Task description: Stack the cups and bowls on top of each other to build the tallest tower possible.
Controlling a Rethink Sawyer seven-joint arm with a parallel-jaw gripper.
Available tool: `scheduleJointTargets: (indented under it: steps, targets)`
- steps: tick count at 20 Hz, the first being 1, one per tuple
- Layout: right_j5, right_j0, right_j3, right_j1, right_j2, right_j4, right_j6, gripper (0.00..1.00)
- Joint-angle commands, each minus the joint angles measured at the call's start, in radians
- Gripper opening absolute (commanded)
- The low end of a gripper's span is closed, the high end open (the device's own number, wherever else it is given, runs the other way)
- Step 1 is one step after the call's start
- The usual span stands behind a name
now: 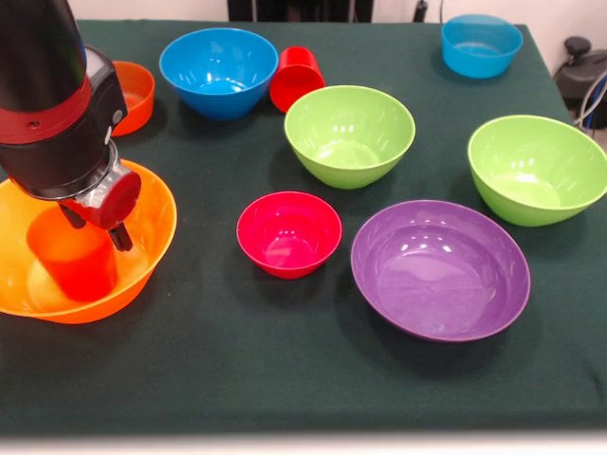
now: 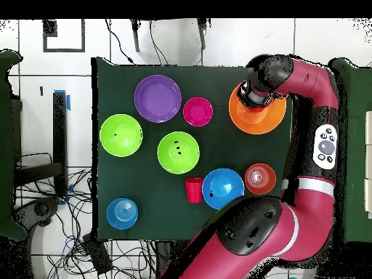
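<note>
The big orange bowl [image 1: 152, 204] [image 2: 272, 120] sits at the table's left in the front view, with the orange cup [image 1: 74, 258] standing inside it. My gripper [image 1: 96, 227] hangs open just over the cup, one finger [image 1: 120, 237] by its rim; in the overhead view the arm hides it. The small crimson bowl [image 1: 288, 233] [image 2: 197, 111] rests to the right of the orange bowl. The red cup [image 1: 296, 78] [image 2: 193, 190] lies on its side against a blue bowl [image 1: 218, 71] [image 2: 223, 187].
A purple bowl [image 1: 439, 268] [image 2: 158, 98], two lime green bowls [image 1: 349, 136] [image 1: 536, 169] [image 2: 178, 152] [image 2: 121, 135], a small orange bowl [image 1: 137, 95] [image 2: 260, 178] and a second blue bowl [image 1: 481, 45] [image 2: 122, 213] are spread over the dark cloth.
</note>
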Motion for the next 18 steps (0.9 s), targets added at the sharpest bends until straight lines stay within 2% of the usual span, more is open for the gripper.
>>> scheduleJointTargets:
  steps: [1, 6, 11, 18]
  targets:
    - [0.000, 0.048, 0.030, -0.026, -0.014, -0.024, -0.162, 1.00]
    - [0.048, 0.034, 0.062, -0.090, -0.020, -0.003, -0.197, 1.00]
    - [0.134, 0.032, 0.014, -0.119, -0.003, 0.002, -0.244, 1.00]
    - [0.189, 0.044, -0.034, -0.124, 0.016, -0.009, -0.249, 1.00]
